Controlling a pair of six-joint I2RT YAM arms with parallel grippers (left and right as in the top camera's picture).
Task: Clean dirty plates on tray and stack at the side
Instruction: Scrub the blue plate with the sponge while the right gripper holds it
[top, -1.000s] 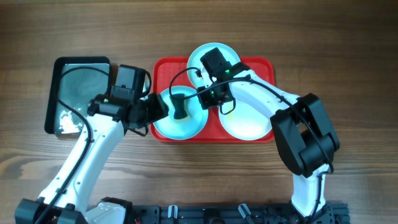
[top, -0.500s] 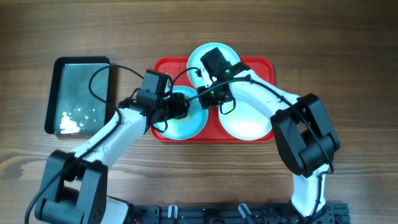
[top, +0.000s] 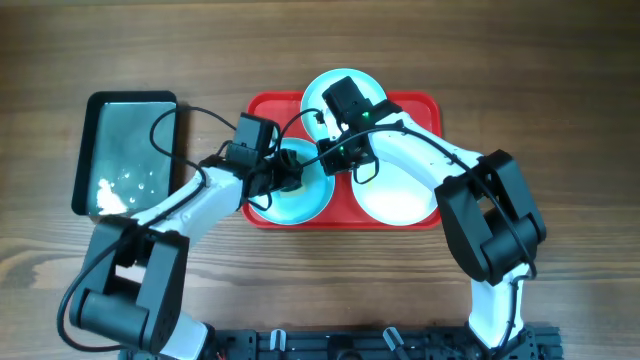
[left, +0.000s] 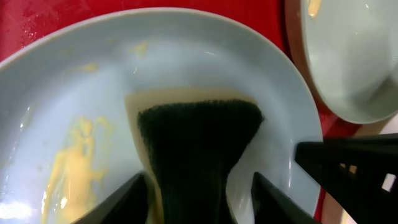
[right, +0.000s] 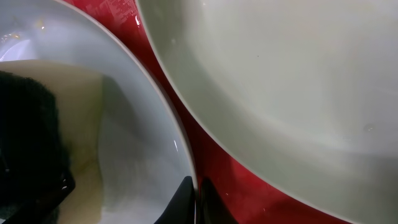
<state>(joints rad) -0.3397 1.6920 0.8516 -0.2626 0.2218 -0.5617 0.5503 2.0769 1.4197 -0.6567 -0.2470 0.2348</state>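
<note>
The red tray (top: 262, 118) holds three plates. My left gripper (top: 283, 178) is closing on a dark green and yellow sponge (left: 199, 143) and presses it on the front-left aqua plate (top: 300, 203), which has yellow smears (left: 71, 165). My right gripper (top: 335, 163) is shut on that plate's right rim (right: 186, 155), with its jaws (right: 196, 194) pinching the edge. The second aqua plate (top: 325, 88) lies at the back, partly under the right arm. The white plate (top: 400, 195) lies at the front right and also shows in the right wrist view (right: 280, 81).
A dark teal-black tray (top: 125, 110) with white crumbs in its front corner lies left of the red tray. Black cables loop above the left arm. Bare wooden table surrounds both trays.
My left arm's elbow has swung back toward the dark tray. The sponge stays on the front-left plate, shifted slightly. The right arm has not moved.
</note>
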